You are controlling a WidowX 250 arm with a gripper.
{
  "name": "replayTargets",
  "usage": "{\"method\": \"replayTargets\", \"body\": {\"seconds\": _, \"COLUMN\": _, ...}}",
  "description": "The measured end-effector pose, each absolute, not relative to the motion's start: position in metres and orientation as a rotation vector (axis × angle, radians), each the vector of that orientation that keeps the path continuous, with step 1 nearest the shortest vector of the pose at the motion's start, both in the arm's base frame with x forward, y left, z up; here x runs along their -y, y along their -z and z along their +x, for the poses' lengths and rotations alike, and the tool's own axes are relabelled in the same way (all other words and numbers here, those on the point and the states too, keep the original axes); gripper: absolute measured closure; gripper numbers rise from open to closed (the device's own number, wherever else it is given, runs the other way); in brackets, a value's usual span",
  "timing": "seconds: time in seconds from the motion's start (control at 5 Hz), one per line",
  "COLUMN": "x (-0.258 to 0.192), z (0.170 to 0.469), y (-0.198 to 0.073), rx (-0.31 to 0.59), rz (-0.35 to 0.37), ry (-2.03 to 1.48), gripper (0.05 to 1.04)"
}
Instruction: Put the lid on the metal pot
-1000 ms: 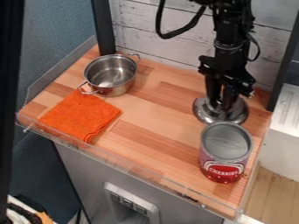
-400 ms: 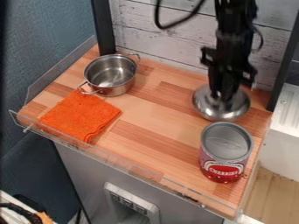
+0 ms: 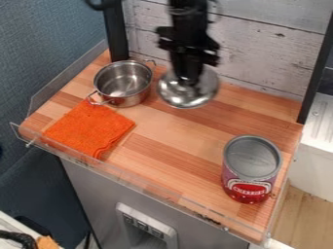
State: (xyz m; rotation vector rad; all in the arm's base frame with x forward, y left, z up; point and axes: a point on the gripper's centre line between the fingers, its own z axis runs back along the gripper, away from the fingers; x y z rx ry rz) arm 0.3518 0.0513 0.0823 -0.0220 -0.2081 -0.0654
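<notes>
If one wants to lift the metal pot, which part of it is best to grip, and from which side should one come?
Probably the rim at the pot's lower right, from straight above, one finger inside and one outside: the pot stands upright and open, and both loop handles are away from that stretch.

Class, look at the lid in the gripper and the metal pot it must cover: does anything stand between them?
Nothing visible stands between the lid in the gripper and the pot. The orange cloth and the can both lie outside that path, nearer the camera.
</notes>
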Motion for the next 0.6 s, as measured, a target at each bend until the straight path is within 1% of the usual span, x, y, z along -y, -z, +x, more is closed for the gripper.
{"method": "replayTargets", "body": {"seconds": 0.2, "x": -0.095, "z": 0.328, "y": -0.074, "rx": 0.191, "rz": -0.029, "ry": -0.069, "gripper": 0.805}}
{"method": "replayTargets", "body": {"seconds": 0.4, "x": -0.120, "z": 0.319, "y": -0.070, "rx": 0.204, "rz": -0.042, "ry": -0.181, "gripper": 0.805}}
{"method": "replayTargets", "body": {"seconds": 0.6, "x": -0.137, "z": 0.323, "y": -0.063, "rx": 0.190, "rz": -0.031, "ry": -0.232, "gripper": 0.805}}
